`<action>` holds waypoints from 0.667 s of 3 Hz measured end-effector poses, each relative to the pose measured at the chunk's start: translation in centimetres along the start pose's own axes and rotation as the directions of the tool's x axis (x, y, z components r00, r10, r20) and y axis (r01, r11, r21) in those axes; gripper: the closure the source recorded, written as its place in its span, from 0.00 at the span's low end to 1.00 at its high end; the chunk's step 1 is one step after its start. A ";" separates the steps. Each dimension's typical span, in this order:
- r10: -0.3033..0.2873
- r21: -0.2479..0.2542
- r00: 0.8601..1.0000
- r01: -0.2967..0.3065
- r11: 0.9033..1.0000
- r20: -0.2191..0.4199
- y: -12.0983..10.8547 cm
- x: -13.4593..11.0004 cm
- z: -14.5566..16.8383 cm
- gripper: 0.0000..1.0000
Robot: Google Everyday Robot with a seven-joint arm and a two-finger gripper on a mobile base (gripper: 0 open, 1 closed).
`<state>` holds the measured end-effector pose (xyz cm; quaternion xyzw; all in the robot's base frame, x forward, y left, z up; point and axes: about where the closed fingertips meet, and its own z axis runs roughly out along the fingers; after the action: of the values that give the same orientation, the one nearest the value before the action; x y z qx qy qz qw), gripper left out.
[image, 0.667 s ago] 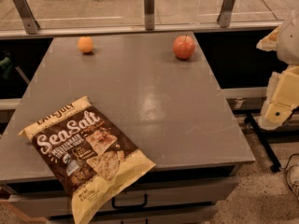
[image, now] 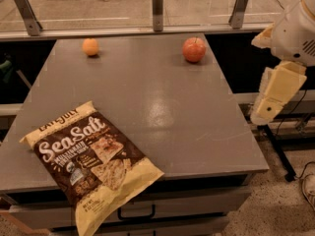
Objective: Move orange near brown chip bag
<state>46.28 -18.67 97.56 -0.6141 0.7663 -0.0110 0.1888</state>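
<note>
- A grey, flat-topped rectangular table fills the middle, with a soft patch of reflected light on its top.
- Grey drawers sit under its near edge, one with a dark handle.
- A glass barrier on grey metal posts runs along the far side.
- Pale speckled floor lies near right, crossed by a black slanted bar.
- The gripper hangs right of the table.

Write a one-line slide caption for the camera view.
Orange and apple sit far back on the table; brown chip bag overhangs its near-left corner; gripper hangs off to the right.
</note>
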 end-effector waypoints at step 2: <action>-0.182 0.079 0.965 0.170 0.982 0.191 -6.9 -16.9 5.4 0.00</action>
<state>57.33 -3.22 98.95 -0.6716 0.6855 0.0097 0.2810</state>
